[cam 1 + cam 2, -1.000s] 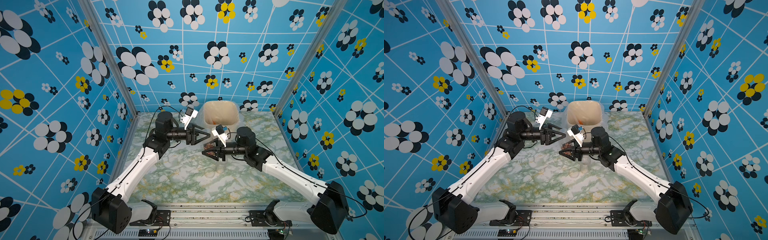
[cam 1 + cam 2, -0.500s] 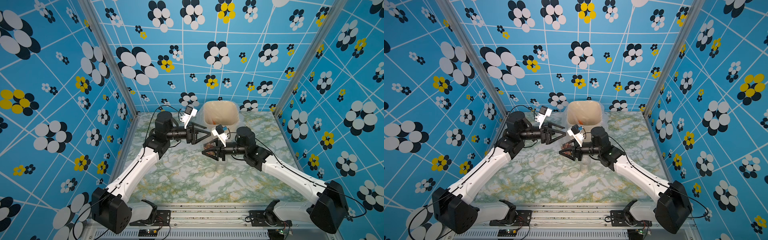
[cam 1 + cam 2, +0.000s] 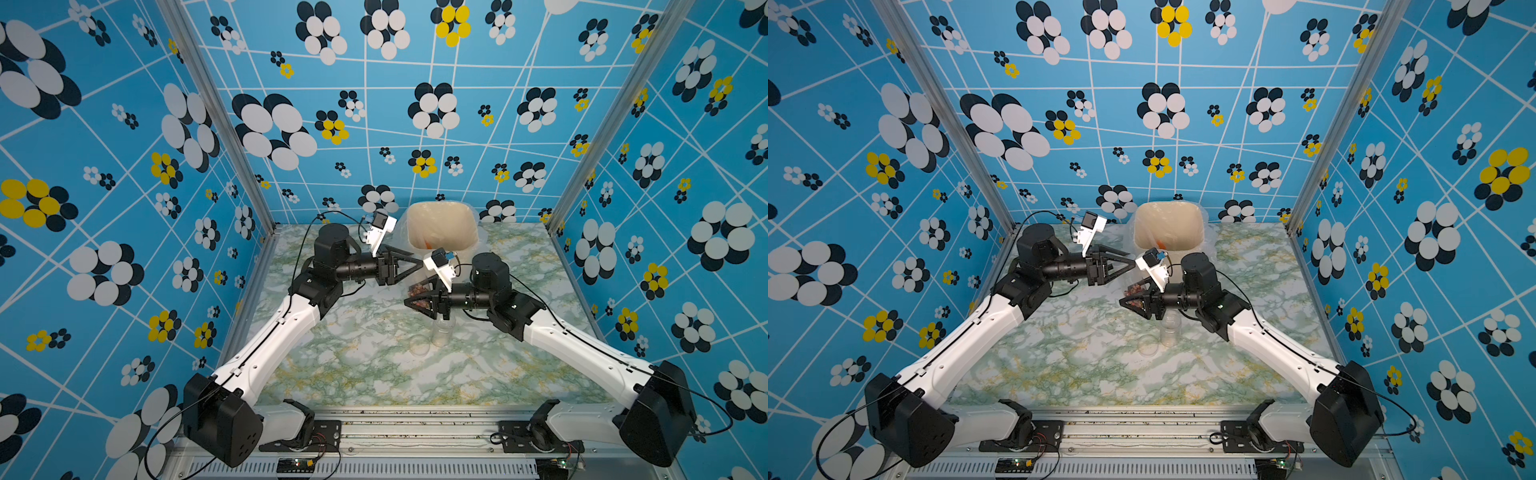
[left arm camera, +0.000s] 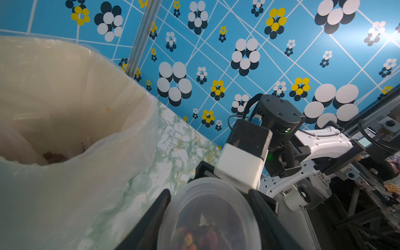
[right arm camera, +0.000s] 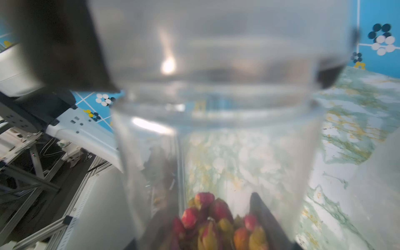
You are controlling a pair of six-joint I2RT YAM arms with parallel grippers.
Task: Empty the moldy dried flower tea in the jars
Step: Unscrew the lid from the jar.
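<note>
only partly in frame: tea [image 5: 218,225] behind blurry jar [image 5: 216,129] wall

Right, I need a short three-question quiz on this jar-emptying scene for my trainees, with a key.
1. True or false: the bin already holds some tea bits.
2. The right claw grips: A a spoon; B the filled jar; C a cloth.
3. Fill in: the empty jar stands on the ____, beside a loose lid.
Key: 1 true; 2 B; 3 table.
</note>
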